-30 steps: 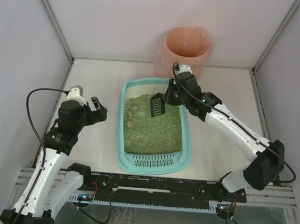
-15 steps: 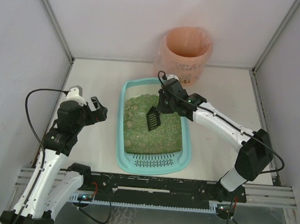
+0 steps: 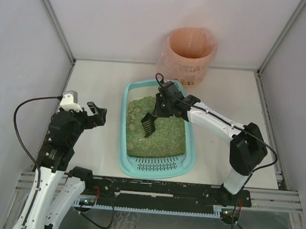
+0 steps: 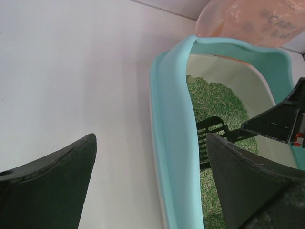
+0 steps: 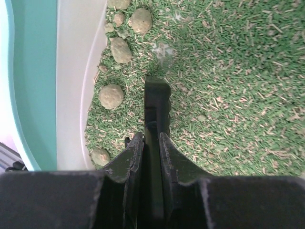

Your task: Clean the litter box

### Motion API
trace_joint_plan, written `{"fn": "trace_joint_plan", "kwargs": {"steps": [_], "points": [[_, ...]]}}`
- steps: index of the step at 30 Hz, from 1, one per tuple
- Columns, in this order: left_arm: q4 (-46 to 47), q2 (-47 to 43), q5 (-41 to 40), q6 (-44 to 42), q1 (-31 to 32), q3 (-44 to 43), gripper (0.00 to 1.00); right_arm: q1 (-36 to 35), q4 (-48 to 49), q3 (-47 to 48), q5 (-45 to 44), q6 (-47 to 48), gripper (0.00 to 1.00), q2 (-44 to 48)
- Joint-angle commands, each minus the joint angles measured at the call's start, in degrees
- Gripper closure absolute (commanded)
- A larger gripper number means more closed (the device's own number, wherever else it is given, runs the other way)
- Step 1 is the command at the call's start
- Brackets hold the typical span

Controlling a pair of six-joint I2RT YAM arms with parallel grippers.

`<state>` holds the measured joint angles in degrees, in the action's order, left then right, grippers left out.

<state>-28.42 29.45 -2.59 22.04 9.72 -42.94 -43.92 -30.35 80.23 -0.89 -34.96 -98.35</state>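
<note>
**Top external view:** The litter box (image 3: 124, 124) lies at the middle of the table, its slotted grate end toward the arm bases. The right gripper (image 3: 161, 108) is above the box's far half, clamped on the handle of a black scoop (image 3: 148, 124); the scoop head is over the litter. The left gripper (image 3: 96, 114) is left of the box and apart from it, jaws spread and empty. A pink-bagged bin (image 3: 190, 48) stands just beyond the box's far end.

**Left wrist view:** The box rim runs between the spread fingers, with the scoop head inside the box.

**Right wrist view:** Rounded clumps (image 5: 112, 96) show clearly, along the box's inner wall beside the scoop.
</note>
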Motion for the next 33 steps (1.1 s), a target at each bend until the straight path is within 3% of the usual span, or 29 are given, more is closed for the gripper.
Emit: {"fn": "trace_joint_plan", "kwargs": {"steps": [1,10,20,27,33], "points": [[1.19,-1.13,-1.94,-1.63,-0.49,1.15,0.0,-1.01,4.84,1.65,4.73,-7.28,1.0,-3.63],[2.05,0.13,0.66,-1.05,-0.49,1.07,0.0,-4.76,19.12,0.61,15.52,-18.91,1.0,-11.83],[2.41,0.59,1.55,-0.95,-0.44,1.22,0.0,-1.43,32.82,-13.84,15.6,-24.68,1.0,-4.63],[2.62,1.2,1.8,-0.86,-0.42,1.21,0.0,-0.21,44.45,-18.64,17.14,-26.37,1.0,-1.37],[2.45,0.84,1.37,-0.7,-0.48,1.56,0.0,-0.29,48.05,-21.76,12.46,-26.57,1.0,2.51]]}}
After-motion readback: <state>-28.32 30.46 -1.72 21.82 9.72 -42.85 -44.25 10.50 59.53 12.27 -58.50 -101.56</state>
